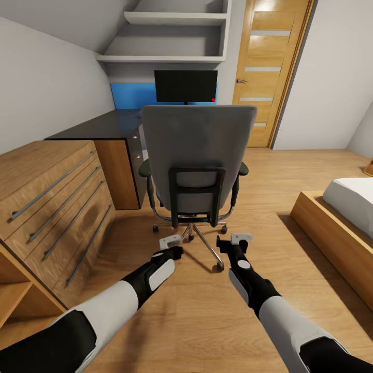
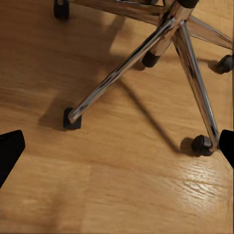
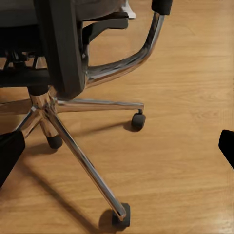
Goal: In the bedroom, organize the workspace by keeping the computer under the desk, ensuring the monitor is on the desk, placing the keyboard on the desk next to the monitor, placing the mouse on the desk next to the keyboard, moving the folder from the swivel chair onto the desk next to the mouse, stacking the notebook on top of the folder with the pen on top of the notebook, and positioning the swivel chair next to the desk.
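The robot is parked right behind the swivel chair (image 1: 199, 166), both arms stretched low toward it, probably lining up to push or reach around it. The chair sits dead center, its grey back facing the camera, so whatever's on the seat (the folder, supposedly) is hidden.

The left end effector (image 1: 172, 247) and right end effector (image 1: 234, 244) hover well above the wood floor (image 1: 207, 321) near the chrome star base (image 2: 165, 44). Both look released, fingers spread wide at the edges of the wrist views, nothing between them.

The monitor (image 1: 186, 86) stands at 12 o'clock beyond the chair, black screen with a tiny red light, already on the dark surface (image 1: 103, 127). A wooden dresser (image 1: 52, 197) is at 9 o'clock, a bed (image 1: 342, 217) at 3 o'clock, a door (image 1: 267, 67) at 1 o'clock.
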